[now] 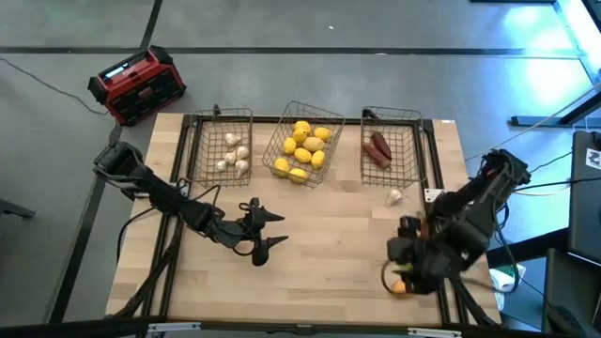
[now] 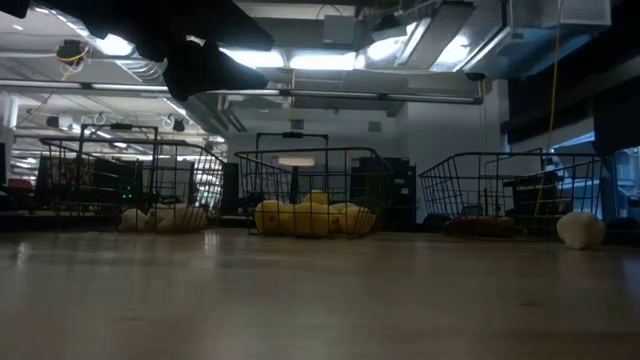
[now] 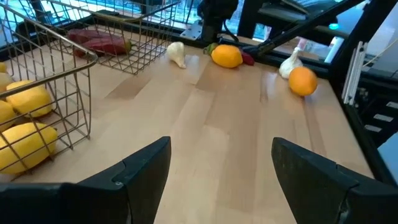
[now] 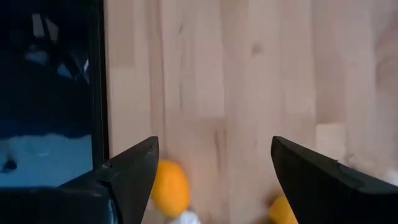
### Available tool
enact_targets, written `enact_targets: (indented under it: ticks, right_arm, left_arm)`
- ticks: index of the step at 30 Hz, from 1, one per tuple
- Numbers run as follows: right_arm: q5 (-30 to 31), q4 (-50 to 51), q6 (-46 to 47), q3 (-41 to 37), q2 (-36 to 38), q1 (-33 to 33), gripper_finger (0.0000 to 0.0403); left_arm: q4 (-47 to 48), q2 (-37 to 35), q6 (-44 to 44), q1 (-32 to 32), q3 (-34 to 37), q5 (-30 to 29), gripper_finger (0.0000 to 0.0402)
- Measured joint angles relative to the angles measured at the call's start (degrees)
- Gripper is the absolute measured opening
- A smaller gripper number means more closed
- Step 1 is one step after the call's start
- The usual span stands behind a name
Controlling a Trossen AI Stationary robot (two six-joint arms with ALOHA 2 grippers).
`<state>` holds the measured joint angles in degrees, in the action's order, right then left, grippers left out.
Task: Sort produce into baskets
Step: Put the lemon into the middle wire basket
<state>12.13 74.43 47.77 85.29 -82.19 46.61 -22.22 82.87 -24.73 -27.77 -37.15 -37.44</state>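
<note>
A lab or workshop: bare concrete floor [image 1: 310, 26], exposed ceiling ducts [image 2: 430, 40], strip lights [image 2: 300, 60].

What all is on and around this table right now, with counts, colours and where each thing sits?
Dark wire mesh baskets: three, along the table's far edge.
White bulbs: several, in the left basket.
Yellow lemon-like ovals: many, in the middle basket.
Dark red elongated pieces: about two, in the right basket.
Loose white bulb: one, on the table near the right basket.
Orange fruits: two, near the right gripper.
Red-and-black box: one, on the floor.
Left gripper: open, mid-table.
Right gripper: open, near edge.
</note>
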Motion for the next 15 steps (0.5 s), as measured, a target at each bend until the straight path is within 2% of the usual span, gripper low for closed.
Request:
enact_targets:
  ticks: [8, 15]
  right_arm:
    - [-3.2, -0.4, 4.5, -6.6, -3.6, 6.8, 0.0308]
    - [-8.7, -10.3, 5.0, -14.7, -6.6, 9.7, 0.0308]
  left_arm:
    - [1.1, 0.0, 0.0, 0.0, 0.0, 0.0, 0.0276]
    - [1.1, 0.0, 0.2, 0.0, 0.0, 0.0, 0.0276]
